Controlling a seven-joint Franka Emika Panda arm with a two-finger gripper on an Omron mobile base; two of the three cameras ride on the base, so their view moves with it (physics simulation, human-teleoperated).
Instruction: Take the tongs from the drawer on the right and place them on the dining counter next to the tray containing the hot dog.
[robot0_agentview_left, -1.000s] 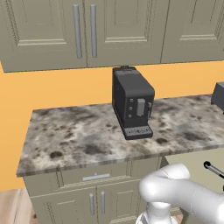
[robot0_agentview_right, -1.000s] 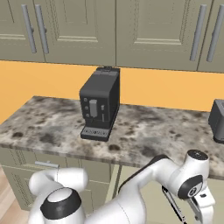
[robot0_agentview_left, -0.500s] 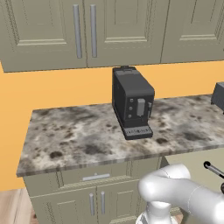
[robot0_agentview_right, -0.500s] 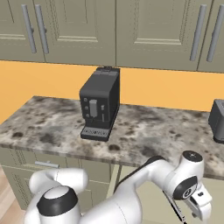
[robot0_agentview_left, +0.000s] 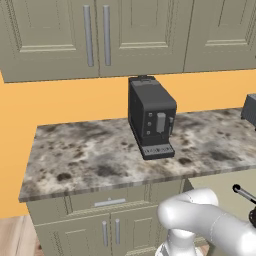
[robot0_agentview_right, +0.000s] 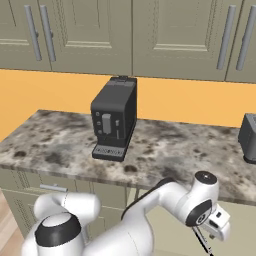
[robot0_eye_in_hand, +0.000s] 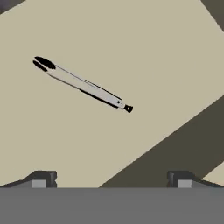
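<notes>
One pair of tongs (robot0_eye_in_hand: 83, 84), lying loose in the open drawer (robot0_eye_in_hand: 166, 65)
Gripper (robot0_eye_in_hand: 109, 181) hangs above with fingers spread wide, tongs toward 11 o'clock, probably lining up for a grab.

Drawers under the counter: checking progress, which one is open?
The right drawer, pulled out with its pale interior and the tongs showing; the left drawer, with the silver handle, is shut.

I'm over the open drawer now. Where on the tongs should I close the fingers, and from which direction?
Grip the tongs at the middle of the silver shaft, coming straight down from above, since they lie flat on the pale floor of the drawer. In the hand view they run diagonally, so I would roll the open gripper until its fingers close across the thin width, not along it.
</notes>
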